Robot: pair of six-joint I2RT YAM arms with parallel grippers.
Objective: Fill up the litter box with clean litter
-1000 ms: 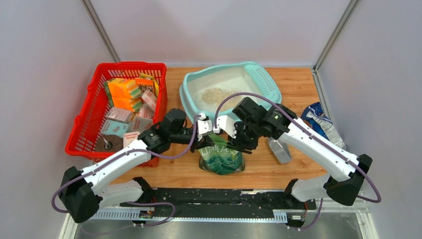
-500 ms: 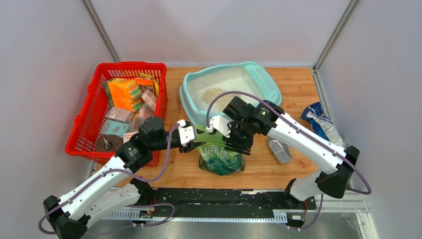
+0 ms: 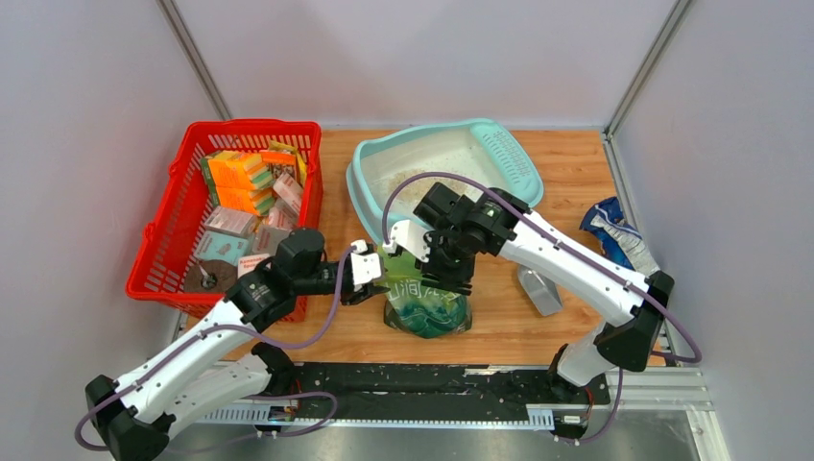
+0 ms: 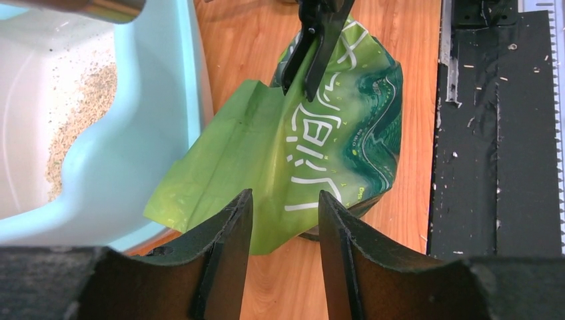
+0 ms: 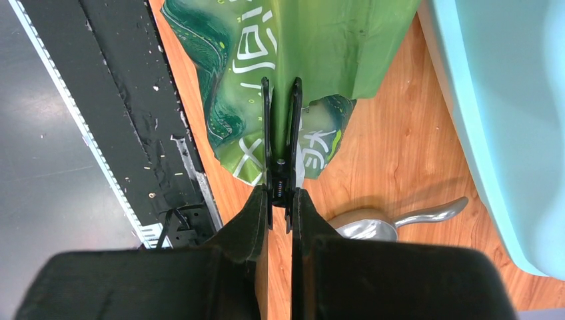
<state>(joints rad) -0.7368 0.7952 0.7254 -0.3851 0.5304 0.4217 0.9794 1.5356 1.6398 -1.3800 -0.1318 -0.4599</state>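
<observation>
– Right end effector (image 5: 278,193): what does it hold?

– Its fingers are pressed together on the handles of a black clip (image 5: 280,127). The clip itself is clamped on the folded top of the green bag (image 5: 320,47).

– And the left end effector (image 4: 285,197)?

– Its fingers stand apart with nothing between them. They sit at the bag's light-green top flap, on the side away from the clip.

– Where does the bag stand?

– It stands upright on the wooden counter (image 3: 566,163), between the two arms and just in front of the litter box (image 4: 156,100). Its light-green flap reaches the box's near rim. Contact between flap and rim cannot be told.

– Where is the litter box?

– It lies at the far middle of the counter, with the perforated panel at its right end.

– And the clean litter (image 4: 83,113)?

– A thin, loose spread of beige granules covers part of the whitish floor, toward the near left wall.

– What else is shown?

– A grey metal scoop (image 5: 373,223) lies on the counter to the right of the bag. A red basket (image 3: 158,240) of packets stands at the left, and a blue-and-white pouch (image 3: 614,235) lies at the right edge.
</observation>
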